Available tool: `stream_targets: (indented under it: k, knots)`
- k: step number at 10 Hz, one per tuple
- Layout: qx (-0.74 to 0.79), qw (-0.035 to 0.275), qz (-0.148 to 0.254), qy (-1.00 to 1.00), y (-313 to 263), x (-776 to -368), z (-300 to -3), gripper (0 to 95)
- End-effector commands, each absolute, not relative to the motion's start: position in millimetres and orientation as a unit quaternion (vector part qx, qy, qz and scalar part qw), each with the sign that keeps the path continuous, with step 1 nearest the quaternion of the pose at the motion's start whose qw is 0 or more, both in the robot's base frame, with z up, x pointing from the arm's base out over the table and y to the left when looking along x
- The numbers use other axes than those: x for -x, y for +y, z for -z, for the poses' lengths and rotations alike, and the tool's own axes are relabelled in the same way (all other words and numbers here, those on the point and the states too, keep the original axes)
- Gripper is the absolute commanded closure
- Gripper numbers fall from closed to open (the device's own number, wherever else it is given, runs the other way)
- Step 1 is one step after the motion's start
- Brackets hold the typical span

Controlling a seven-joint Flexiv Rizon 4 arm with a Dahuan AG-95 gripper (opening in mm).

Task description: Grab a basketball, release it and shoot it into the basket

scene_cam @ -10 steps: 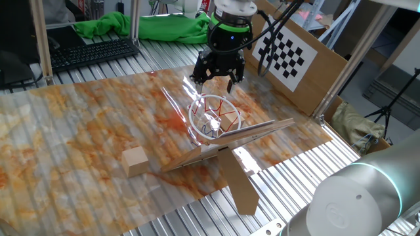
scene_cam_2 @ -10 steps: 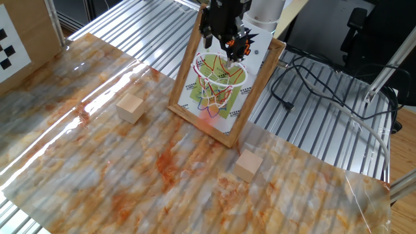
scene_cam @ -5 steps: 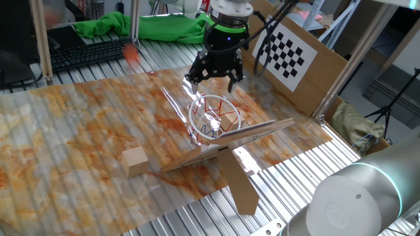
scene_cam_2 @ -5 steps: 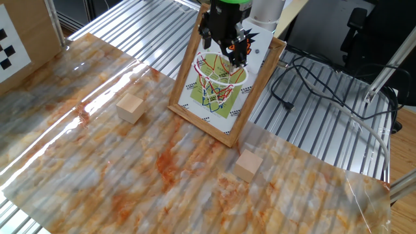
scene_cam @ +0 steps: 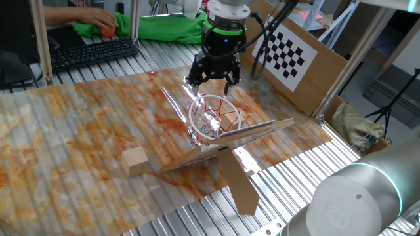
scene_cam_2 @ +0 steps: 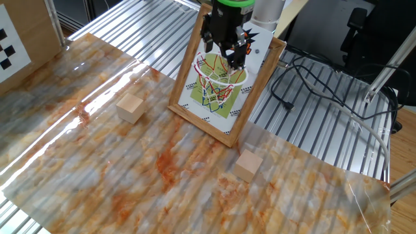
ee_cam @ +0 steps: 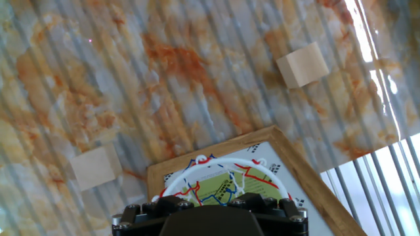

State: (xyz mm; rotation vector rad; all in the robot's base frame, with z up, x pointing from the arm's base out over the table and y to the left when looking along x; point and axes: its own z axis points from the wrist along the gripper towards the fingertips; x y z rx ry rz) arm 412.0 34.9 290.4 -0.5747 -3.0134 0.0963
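The basket (scene_cam: pixel 215 115) is a white ring with a white-and-red net on a white printed panel, propped on a brown cardboard stand (scene_cam: pixel 239 183). It also shows in the other fixed view (scene_cam_2: pixel 220 75) and in the hand view (ee_cam: pixel 223 176). My gripper (scene_cam: pixel 211 81) hangs just above the ring, open and empty; it also shows in the other fixed view (scene_cam_2: pixel 223 55). The orange basketball (scene_cam: pixel 107 29) is far off at the back left, held in a person's hand over the green cloth. The hand view does not show it.
Tan wooden blocks lie on the marbled sheet: one left of the stand (scene_cam: pixel 134 160), (scene_cam_2: pixel 130 107) and one on the other side (scene_cam_2: pixel 248 164). A keyboard (scene_cam: pixel 92 52), a green cloth (scene_cam: pixel 157 26) and a checkerboard panel (scene_cam: pixel 285 56) stand at the back.
An orange blur dropped below the net, then streaked away to the back left; now a person's hand holds the ball there. My gripper sank slightly above the ring and stayed open.
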Motion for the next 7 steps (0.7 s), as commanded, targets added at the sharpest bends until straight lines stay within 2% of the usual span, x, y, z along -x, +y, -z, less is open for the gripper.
stream_targets:
  k: [1, 7]
  knots:
    - [0.189, 0.036, -0.03, -0.981, 34.8, -412.4, -290.1, 19.0]
    - [0.184, 0.038, -0.025, -0.982, 39.4, -415.2, -283.4, 19.0]
